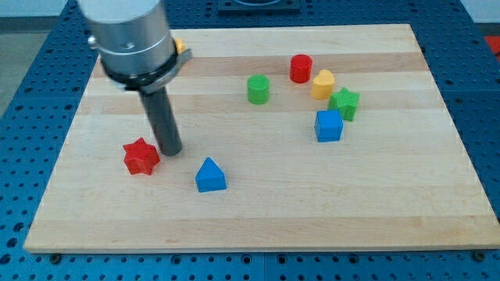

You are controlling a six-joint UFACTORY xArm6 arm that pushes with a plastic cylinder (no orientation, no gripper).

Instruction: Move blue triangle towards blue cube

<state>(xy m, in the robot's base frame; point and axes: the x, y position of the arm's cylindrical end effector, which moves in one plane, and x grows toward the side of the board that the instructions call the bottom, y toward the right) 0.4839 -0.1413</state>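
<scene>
The blue triangle (210, 175) lies on the wooden board (258, 211), below the middle and toward the view's left. The blue cube (329, 125) sits to its upper right, well apart from it. My tip (170, 151) rests on the board just left of and above the blue triangle, with a small gap between them. The tip stands right beside the red star (141, 157), on that star's right side.
A green cylinder (258, 89), a red cylinder (301, 68), a yellow block (323, 83) and a green star (344, 103) cluster above the blue cube. A small orange piece (179, 47) peeks out behind the arm at the view's upper left.
</scene>
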